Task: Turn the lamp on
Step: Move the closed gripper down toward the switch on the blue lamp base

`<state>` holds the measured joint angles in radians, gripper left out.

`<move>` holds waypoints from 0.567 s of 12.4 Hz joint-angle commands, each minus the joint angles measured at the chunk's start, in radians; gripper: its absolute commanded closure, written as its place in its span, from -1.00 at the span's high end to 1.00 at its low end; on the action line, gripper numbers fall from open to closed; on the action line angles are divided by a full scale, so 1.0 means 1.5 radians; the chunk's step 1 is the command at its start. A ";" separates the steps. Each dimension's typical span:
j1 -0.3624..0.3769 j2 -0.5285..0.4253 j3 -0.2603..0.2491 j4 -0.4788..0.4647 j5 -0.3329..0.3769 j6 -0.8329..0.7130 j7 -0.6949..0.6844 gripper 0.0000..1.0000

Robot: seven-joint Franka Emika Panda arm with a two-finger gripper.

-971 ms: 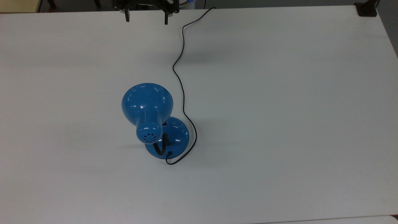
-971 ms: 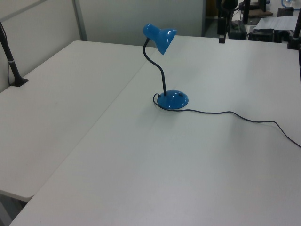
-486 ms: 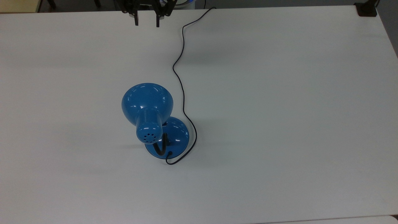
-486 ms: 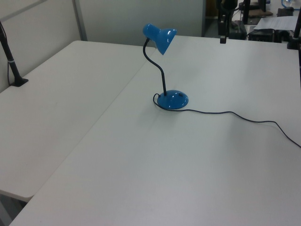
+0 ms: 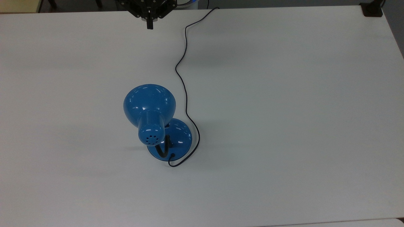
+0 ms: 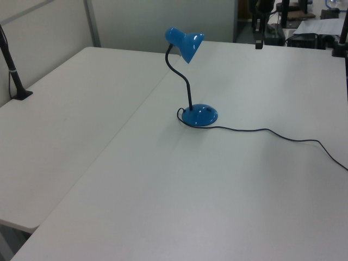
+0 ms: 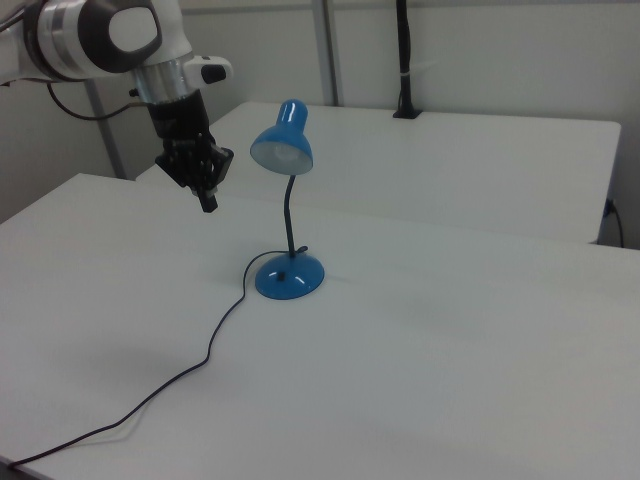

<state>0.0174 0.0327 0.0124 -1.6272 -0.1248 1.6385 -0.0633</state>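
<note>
The blue lamp (image 5: 151,116) stands in the middle of the white table (image 5: 284,110), its bell shade on a black gooseneck over a round blue base (image 5: 178,138). The lamp (image 6: 187,49) and its base (image 6: 199,115) also show in the left view, and the lamp (image 7: 284,140) in the right view with an unlit shade. Its thin black cord (image 5: 184,78) runs to the table's far edge. My gripper (image 5: 150,25) hangs shut and empty above the table's far edge in the top view, well away from the lamp; it is the gripper (image 7: 209,203) to the left of the shade in the right view.
A second white table (image 6: 65,125) adjoins at the left view's left, with a black post clamped to it (image 6: 13,76). Another black clamp (image 5: 372,9) sits at the top view's upper right corner.
The gripper's fingers have closed from wide apart to touching. The gripper has crept slightly down the top view. The lamp has not moved.
</note>
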 commanded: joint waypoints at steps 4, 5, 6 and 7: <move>0.004 0.018 0.002 -0.062 0.015 0.121 -0.032 -1.00; 0.005 0.032 0.002 -0.067 0.015 0.142 -0.033 -1.00; 0.005 0.057 0.002 -0.067 0.014 0.172 -0.032 -1.00; 0.005 0.077 0.002 -0.069 0.014 0.210 -0.032 -1.00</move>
<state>0.0196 0.0923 0.0168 -1.7107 -0.1192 1.8441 -0.0923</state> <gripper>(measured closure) 0.991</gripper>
